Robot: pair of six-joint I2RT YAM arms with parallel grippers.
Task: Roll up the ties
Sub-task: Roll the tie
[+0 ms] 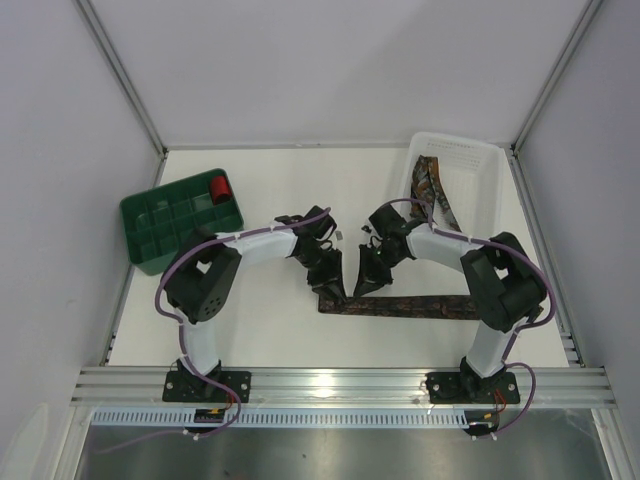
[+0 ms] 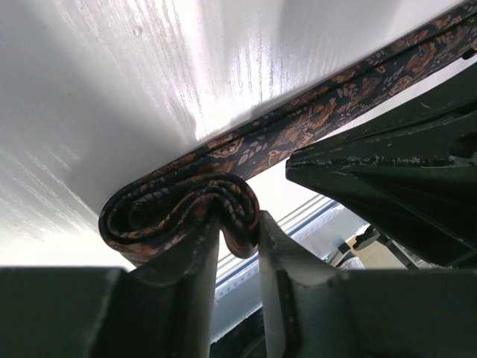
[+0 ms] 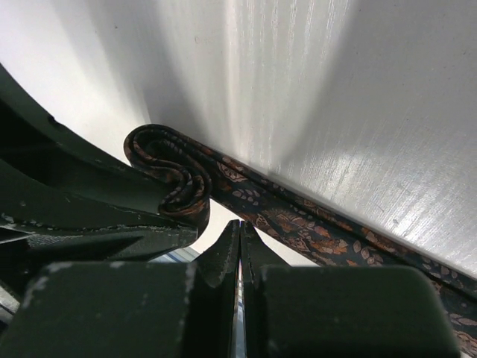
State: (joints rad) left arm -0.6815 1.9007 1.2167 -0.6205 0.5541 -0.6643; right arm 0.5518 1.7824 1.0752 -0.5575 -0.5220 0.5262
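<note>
One patterned tie (image 1: pixel 410 306) lies flat across the table's front, and its left end is curled into a small loose roll (image 2: pixel 179 212). My left gripper (image 2: pixel 238 224) is at that roll with its fingers apart; a fold of the roll sits loosely between the tips, with a gap showing beside it. In the top view the left gripper (image 1: pixel 330 288) stands over the tie's left end. My right gripper (image 3: pixel 240 222) is shut on nothing, its tips just beside the roll (image 3: pixel 168 168) and above the flat tie (image 3: pixel 298 224). Another tie (image 1: pixel 432 190) lies in the white basket.
The white basket (image 1: pixel 480 165) stands at the back right. A green compartment tray (image 1: pixel 170 225) at the back left holds a small red roll (image 1: pixel 220 187). The two grippers sit close together, the right gripper (image 1: pixel 363 283) a finger's width from the left. A metal rail (image 1: pixel 340 382) runs along the near edge.
</note>
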